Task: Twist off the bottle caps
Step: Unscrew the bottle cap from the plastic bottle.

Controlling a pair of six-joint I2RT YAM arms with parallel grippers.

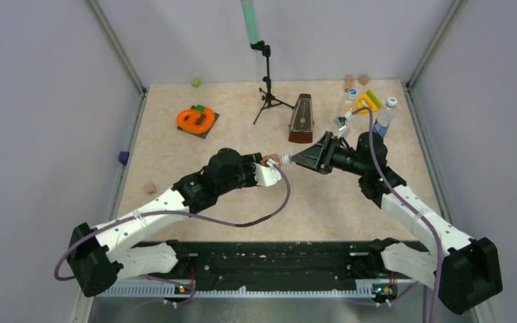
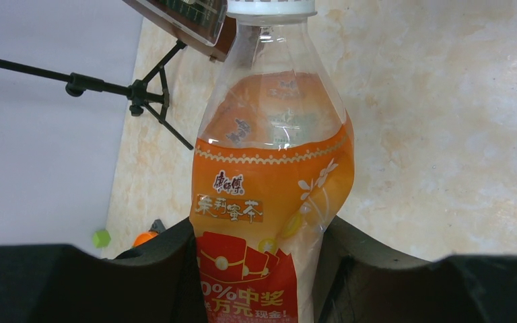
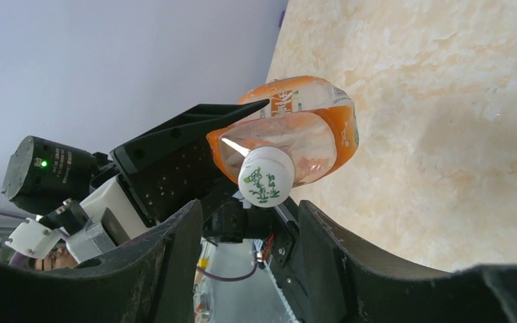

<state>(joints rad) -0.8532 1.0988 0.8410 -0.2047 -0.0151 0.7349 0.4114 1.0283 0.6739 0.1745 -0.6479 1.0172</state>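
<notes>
Right gripper lining up on the orange bottle's cap

The left gripper is clamping the bottle by its lower body at mid-table, apparently off the surface, with the cap pointing right. The right gripper is facing the cap head-on, its fingers standing apart on either side and not touching it. To do this well, it should be centring on the cap's axis, sliding on until the pads are covering the cap's side, then pinching firmly before twisting. The left grip looks to be denting the soft wall, so squeezing harder risks crushing it. The labelled bottle and clear bottle are waiting capped at far right.
</notes>
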